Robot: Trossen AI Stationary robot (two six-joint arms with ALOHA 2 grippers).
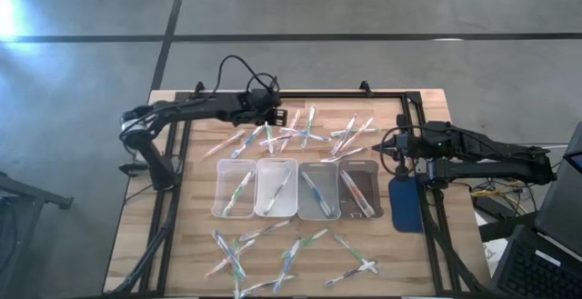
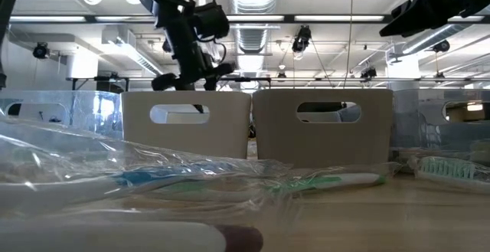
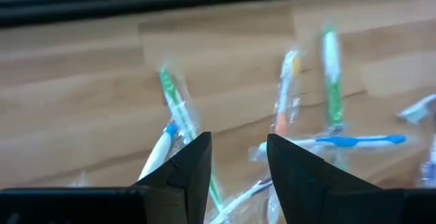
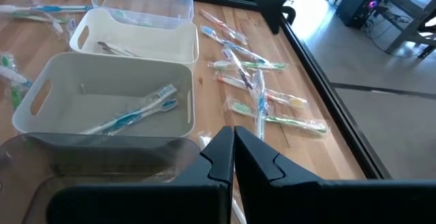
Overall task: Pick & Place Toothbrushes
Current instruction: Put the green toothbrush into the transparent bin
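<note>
Left end effector above scattered toothbrushes

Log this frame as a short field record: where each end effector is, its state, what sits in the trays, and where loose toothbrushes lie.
left end effector: open, empty, over the far toothbrush pile
right end effector: shut, holding nothing, waiting at the right end of the tray row
trays: four in a row, each with at least one toothbrush inside
near toothbrush pile: scattered along the table's front edge
blue object: flat on the table beside the rightmost tray
</note>
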